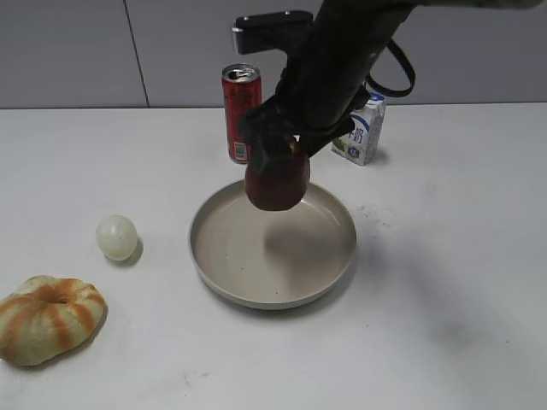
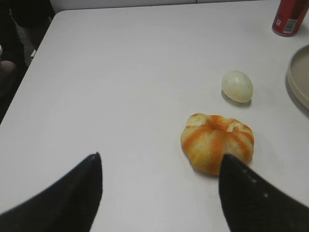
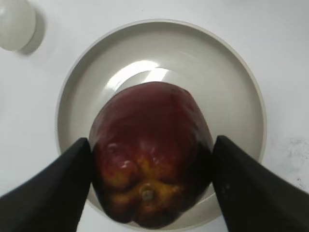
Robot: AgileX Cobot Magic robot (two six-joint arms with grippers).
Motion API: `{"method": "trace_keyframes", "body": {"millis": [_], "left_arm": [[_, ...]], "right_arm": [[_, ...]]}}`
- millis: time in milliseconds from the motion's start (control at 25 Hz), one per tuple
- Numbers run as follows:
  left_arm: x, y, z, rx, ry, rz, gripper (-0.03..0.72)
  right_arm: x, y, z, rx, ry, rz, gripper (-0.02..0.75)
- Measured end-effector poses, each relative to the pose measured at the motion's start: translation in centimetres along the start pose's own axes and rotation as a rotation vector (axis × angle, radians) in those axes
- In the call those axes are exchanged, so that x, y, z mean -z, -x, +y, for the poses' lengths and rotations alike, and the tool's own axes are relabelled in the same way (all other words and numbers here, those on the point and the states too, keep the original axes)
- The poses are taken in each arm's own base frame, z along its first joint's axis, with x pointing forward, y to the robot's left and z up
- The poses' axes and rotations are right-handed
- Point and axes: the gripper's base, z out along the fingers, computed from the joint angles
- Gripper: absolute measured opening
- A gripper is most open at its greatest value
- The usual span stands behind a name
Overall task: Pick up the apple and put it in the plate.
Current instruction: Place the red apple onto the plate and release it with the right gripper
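Note:
The dark red apple [image 1: 277,183] with a lobed orange-yellow top [image 3: 149,154] hangs in my right gripper [image 3: 150,147], which is shut on its sides. It is held above the far part of the large beige plate [image 1: 224,278], apart from the plate's floor [image 3: 231,92]. My left gripper [image 2: 159,166] is open and empty, high over the white table, with an orange-striped bun just beyond its right finger. The left gripper is out of the exterior view.
A red can [image 1: 241,111] and a small milk carton [image 1: 361,128] stand behind the plate. A pale round ball [image 1: 116,237] and the orange-striped bun [image 1: 47,318] lie left of the plate; both show in the left wrist view, ball [image 2: 236,86], bun [image 2: 217,141].

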Motion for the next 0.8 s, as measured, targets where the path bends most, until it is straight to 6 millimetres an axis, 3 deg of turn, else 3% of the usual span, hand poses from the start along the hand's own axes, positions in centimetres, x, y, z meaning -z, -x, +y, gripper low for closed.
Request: {"method": "trace_keyframes", "body": {"millis": [200,360,520,640,800], "left_arm": [[0.0,0.0,0.0,0.0,0.0,0.0,0.572],[0.0,0.0,0.0,0.0,0.0,0.0,0.572],[0.0,0.0,0.0,0.0,0.0,0.0,0.572],[0.0,0.0,0.0,0.0,0.0,0.0,0.572],[0.0,0.0,0.0,0.0,0.0,0.0,0.572]], "right_arm": [[-4.4,-0.8,-0.9,-0.014,-0.018,0.092,0.547],[-5.9,-1.2,-1.1,-0.04,-0.018,0.126,0.547],[-5.9,-1.2,-1.1,-0.045,-0.013,0.125,0.552],[-5.5,-0.9,-0.9,-0.044,-0.008,0.132,0.641],[-3.4,1.0,-0.6,-0.034,0.005,0.119,0.644]]}}
